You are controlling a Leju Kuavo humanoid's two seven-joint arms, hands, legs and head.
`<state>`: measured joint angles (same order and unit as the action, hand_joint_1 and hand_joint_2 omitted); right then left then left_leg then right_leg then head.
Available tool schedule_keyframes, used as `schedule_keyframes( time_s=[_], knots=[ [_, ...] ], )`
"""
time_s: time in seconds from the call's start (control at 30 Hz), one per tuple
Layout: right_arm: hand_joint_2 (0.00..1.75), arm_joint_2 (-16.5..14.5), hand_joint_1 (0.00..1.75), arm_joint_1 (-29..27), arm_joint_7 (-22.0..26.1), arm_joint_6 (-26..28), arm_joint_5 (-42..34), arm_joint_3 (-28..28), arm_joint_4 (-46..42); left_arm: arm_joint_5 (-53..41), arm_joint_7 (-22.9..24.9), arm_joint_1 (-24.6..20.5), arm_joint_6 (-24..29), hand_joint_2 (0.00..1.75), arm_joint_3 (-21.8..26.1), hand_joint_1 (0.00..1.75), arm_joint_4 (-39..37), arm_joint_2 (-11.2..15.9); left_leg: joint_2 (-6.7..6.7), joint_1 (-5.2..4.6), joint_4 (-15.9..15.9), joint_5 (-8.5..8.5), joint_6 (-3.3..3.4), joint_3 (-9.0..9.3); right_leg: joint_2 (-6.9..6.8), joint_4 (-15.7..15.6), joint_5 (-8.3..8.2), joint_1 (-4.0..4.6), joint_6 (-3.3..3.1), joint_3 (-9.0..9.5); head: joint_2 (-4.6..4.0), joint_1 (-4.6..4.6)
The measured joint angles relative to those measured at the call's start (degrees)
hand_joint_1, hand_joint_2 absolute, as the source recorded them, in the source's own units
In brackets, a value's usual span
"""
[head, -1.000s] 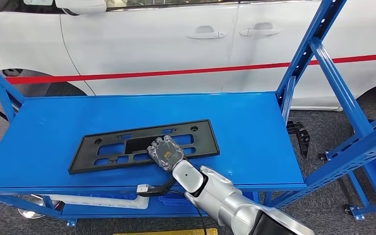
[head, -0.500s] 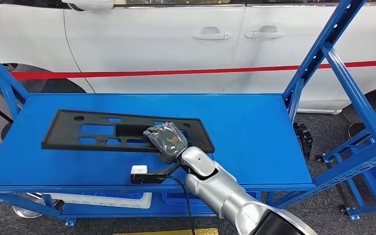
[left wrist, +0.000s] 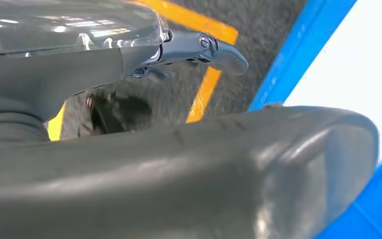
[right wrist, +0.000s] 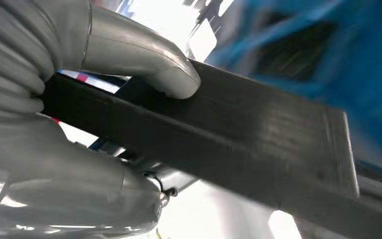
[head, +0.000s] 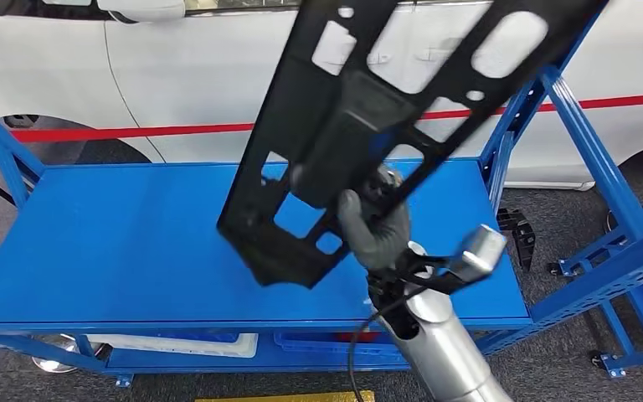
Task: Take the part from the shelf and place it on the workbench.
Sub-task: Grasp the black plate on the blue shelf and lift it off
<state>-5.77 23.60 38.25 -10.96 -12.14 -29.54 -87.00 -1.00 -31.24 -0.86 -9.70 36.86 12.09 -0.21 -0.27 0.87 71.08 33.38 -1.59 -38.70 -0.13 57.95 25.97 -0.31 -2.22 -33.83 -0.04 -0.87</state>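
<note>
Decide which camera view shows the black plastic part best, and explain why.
The head view: the black part appears almost whole, lifted above the blue shelf by the right robot hand. The right wrist view shows one blurred bar of it; the left wrist view doesn't help.

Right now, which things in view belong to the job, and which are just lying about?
Job:
- long black plastic panel with cut-outs
- right hand, gripping it
- blue metal shelf

Lying about:
- white car
- small black bracket on the floor

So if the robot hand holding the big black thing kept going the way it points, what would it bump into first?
Probably the white car. The right robot hand points up and away over the blue shelf, lifting the black part. Depth is hard to judge.
</note>
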Motion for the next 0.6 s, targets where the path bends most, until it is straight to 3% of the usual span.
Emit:
schedule_keyframes(
  time_s=[0.03,0.07,0.1,0.2,0.23,0.33,0.4,0.5,0.53,0.57,0.6],
  knots=[
    [1.75,0.72,1.69,-1.27,-0.51,-3.78,-2.58,0.08,-2.64,-0.22,0.07,0.03,0.03,0.0,0.05,0.0,0.0,0.02,0.0,0.03,2.33,0.56,-0.14,-1.05,0.01,0.1,0.04,0.01,-0.03,0.01,0.0,0.01],
    [1.75,1.37,1.69,-2.35,-1.03,-6.66,-4.14,0.02,-4.92,-0.39,0.18,0.03,0.04,0.0,0.09,0.0,0.0,0.02,0.01,0.05,2.78,0.1,-0.21,-1.25,0.07,0.25,0.09,0.0,-0.04,0.01,0.0,0.0],
    [1.75,2.0,1.69,-3.25,-1.63,-8.86,-5.0,-0.14,-6.93,-0.58,0.29,-0.04,0.03,0.0,0.11,0.0,0.0,0.04,0.01,0.07,0.82,-1.46,-0.19,-0.32,0.18,0.43,0.18,-0.01,0.02,0.02,0.0,0.0],
    [1.75,3.9,1.69,-4.91,-3.47,-12.71,-5.19,-1.15,-11.03,-1.46,0.56,-0.53,0.16,0.0,0.11,0.0,0.0,0.15,-0.04,-0.06,-10.04,-6.38,0.44,4.89,0.48,0.95,0.48,0.14,0.45,-0.05,0.0,0.01],
    [1.75,4.53,1.69,-5.37,-3.76,-13.37,-4.83,-1.59,-11.73,-1.71,0.7,-0.68,0.24,0.0,0.1,0.0,0.0,0.18,-0.1,-0.18,-11.84,-6.86,0.74,5.69,0.5,1.05,0.46,0.22,0.67,-0.15,0.0,0.03],
    [1.75,6.25,1.69,-6.64,-3.81,-14.05,-3.95,-2.67,-13.07,-2.03,1.01,-0.87,0.35,0.0,0.1,0.0,0.0,0.2,-0.13,-0.29,-12.75,-7.4,1.75,5.68,0.46,1.07,0.19,0.21,1.55,-0.4,-0.01,0.07],
    [1.75,7.19,1.69,-6.9,-3.82,-14.42,-3.57,-3.01,-13.61,-2.3,1.19,-0.9,0.44,0.0,0.1,0.0,0.0,0.19,0.04,-0.09,-13.37,-8.16,2.58,5.48,0.43,2.79,2.08,0.15,2.14,-1.11,-0.01,0.11],
    [1.75,8.64,1.69,-7.62,-3.39,-13.84,-0.86,-3.5,-14.3,-3.12,1.86,-1.05,1.0,0.0,0.08,0.0,0.0,0.19,0.21,-0.13,-13.59,-8.96,3.24,4.54,0.4,12.22,8.68,-0.09,2.7,-4.41,-0.01,0.19],
    [1.75,9.06,1.69,-8.21,-3.03,-12.97,0.31,-3.63,-14.67,-3.32,2.14,-1.05,1.34,0.0,0.06,0.0,0.0,0.19,0.21,-0.16,-13.54,-9.14,3.23,4.14,0.4,15.05,9.86,-0.21,2.87,-5.19,0.0,0.2],
    [1.75,9.5,1.69,-8.85,-2.54,-11.86,1.49,-3.72,-15.11,-3.53,2.42,-1.01,1.72,0.0,0.04,0.0,0.0,0.19,0.19,-0.17,-13.5,-9.33,3.15,3.77,0.38,16.25,9.95,-0.35,3.01,-5.18,0.0,0.19],
    [1.75,9.95,1.69,-9.44,-1.98,-10.76,2.54,-3.75,-15.58,-3.72,2.65,-0.94,1.98,0.0,0.04,0.0,0.0,0.19,0.19,-0.16,-13.42,-9.62,3.04,3.43,0.36,15.19,8.98,-0.48,3.09,-4.03,0.0,0.2]
  ],
)
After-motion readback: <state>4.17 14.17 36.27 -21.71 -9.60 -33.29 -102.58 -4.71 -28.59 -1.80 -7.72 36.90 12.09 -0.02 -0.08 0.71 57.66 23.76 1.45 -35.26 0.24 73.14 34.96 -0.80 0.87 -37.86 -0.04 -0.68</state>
